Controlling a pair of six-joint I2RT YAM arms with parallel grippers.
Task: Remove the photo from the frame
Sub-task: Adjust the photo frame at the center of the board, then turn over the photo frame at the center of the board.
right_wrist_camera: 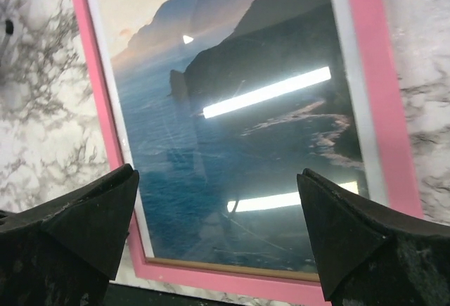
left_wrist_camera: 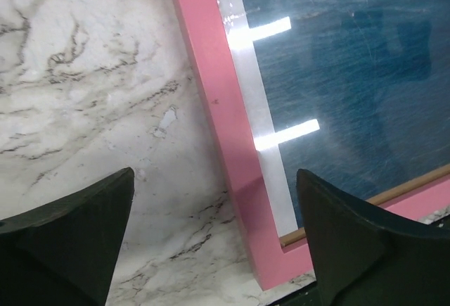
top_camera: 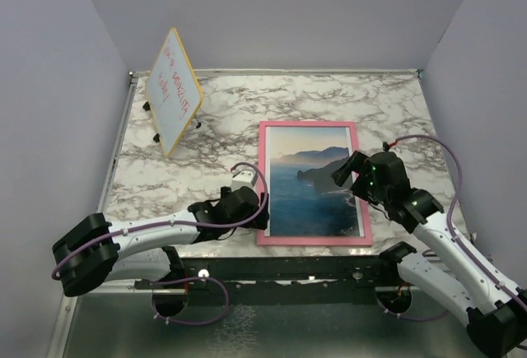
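The frame (top_camera: 309,125) lies flat on the marble desk (top_camera: 239,99), centre-right in the top view, with the photo (top_camera: 309,197) inside it, face up under glare. The left claw (left_wrist_camera: 214,176) hangs wide open over the frame's lower left corner — gripping nothing. The right claw (right_wrist_camera: 217,171) is spread fully above the frame's right side — empty too.
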